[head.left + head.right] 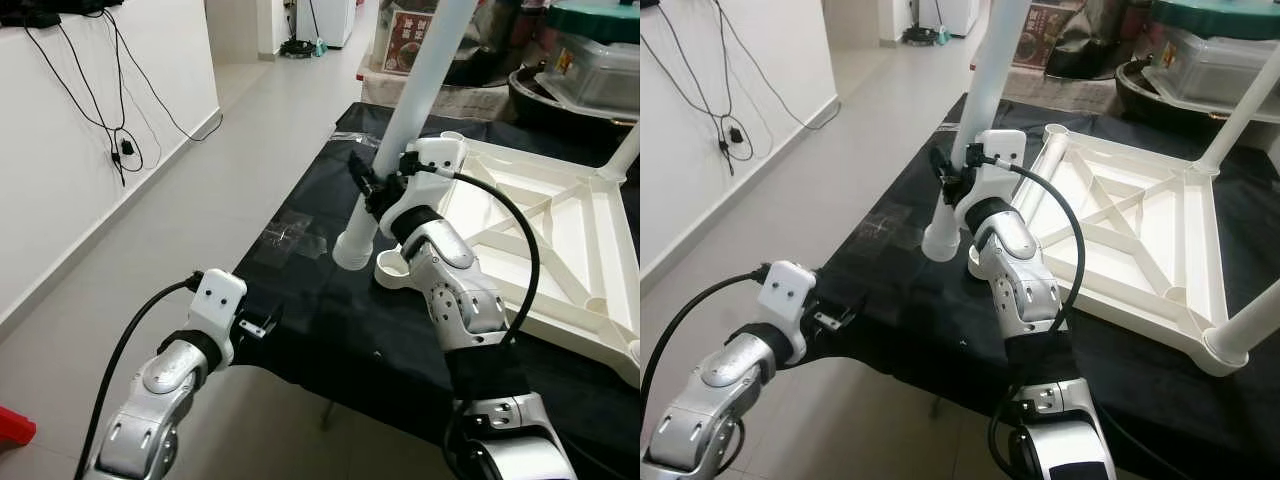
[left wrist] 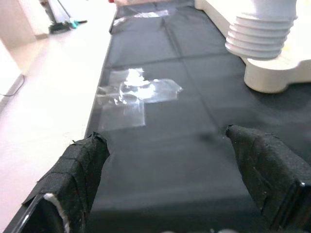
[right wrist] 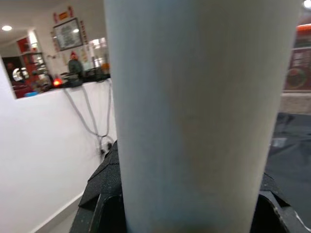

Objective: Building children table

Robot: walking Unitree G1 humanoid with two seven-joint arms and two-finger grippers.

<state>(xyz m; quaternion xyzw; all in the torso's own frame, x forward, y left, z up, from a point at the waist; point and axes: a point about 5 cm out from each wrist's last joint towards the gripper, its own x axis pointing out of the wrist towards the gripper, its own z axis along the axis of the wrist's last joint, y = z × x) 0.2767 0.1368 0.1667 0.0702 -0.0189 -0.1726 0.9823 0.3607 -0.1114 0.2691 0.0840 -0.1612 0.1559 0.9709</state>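
White plastic children's table point(image 1: 560, 230), upside down on the black-draped tabletop point(image 1: 330, 320), lies just beyond the right pincer point(image 1: 368, 185). That pincer is clamped on a long white tubular table leg point(image 1: 415, 100), tilted, its threaded end near a corner socket point(image 1: 395, 270). Left pincer point(image 2: 170, 160) hovers apart over the tabletop's near edge.

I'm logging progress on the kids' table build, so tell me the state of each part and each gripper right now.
Table top: upside down on the black cloth, ribs facing up.
Loose leg: tilted, threaded end just beside the near corner socket, not screwed in.
Right-hand legs: standing in their corners.
Right gripper: shut on the loose leg.
Left gripper: open, empty, over the cloth's edge.
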